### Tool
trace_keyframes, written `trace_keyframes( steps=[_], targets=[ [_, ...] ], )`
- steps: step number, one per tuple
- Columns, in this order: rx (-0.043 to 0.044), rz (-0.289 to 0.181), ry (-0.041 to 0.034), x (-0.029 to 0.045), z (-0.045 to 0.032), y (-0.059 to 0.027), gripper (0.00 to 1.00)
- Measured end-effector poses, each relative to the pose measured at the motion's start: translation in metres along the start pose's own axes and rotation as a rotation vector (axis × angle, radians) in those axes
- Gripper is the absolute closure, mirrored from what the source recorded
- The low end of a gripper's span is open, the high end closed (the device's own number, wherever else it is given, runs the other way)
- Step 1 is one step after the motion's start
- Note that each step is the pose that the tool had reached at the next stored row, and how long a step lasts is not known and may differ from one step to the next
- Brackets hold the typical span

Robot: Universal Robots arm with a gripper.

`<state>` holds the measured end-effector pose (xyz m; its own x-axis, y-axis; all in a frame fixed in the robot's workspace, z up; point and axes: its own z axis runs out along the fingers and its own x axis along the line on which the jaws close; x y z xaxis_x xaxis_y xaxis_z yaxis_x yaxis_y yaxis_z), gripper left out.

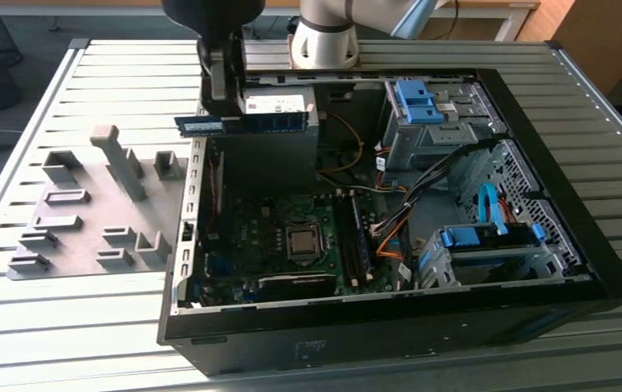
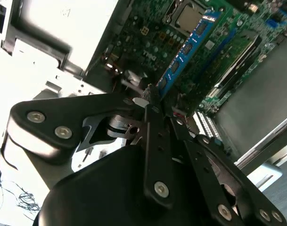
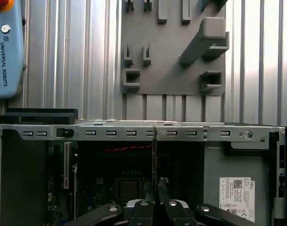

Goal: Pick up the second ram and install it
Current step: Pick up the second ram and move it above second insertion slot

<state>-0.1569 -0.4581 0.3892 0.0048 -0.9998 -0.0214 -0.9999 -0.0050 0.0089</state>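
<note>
Hard to pick out the fingertips in the exterior view: lost in the black bulk of the gripper, below an arm cut off at the upper edge. No telling the fill of the slots beside the processor. In the second wrist view, hides the near part of the ram between the fingers. In the first wrist view, shows of the ram just a thin dark edge, with the near part buried between the fingers and the motherboard below sunk in shadow.

Pinches narrow on the ram, near the middle of its length. Holds it level in the air over the far part of the open case, above the power supply and clear of the motherboard.

Lies with the long axis across the exterior view, left to right: nearly half past the gripper toward the left, a little more toward the right. Turns a broad face with chips toward that camera, thin edges up and down. Reaches straight out from the fingertips in the second wrist view, over the motherboard, blue-green with a row of black chips. Sits well apart from the grey holder plate on the table at the exterior view's left.
</note>
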Motion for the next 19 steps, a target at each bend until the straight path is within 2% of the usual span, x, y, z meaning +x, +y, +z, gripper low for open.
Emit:
trace_keyframes(
  steps=[19],
  targets=[
    [0.0000, 0.000, 0.0000, 0.0002, -0.0005, -0.0492, 0.86]
  ],
)
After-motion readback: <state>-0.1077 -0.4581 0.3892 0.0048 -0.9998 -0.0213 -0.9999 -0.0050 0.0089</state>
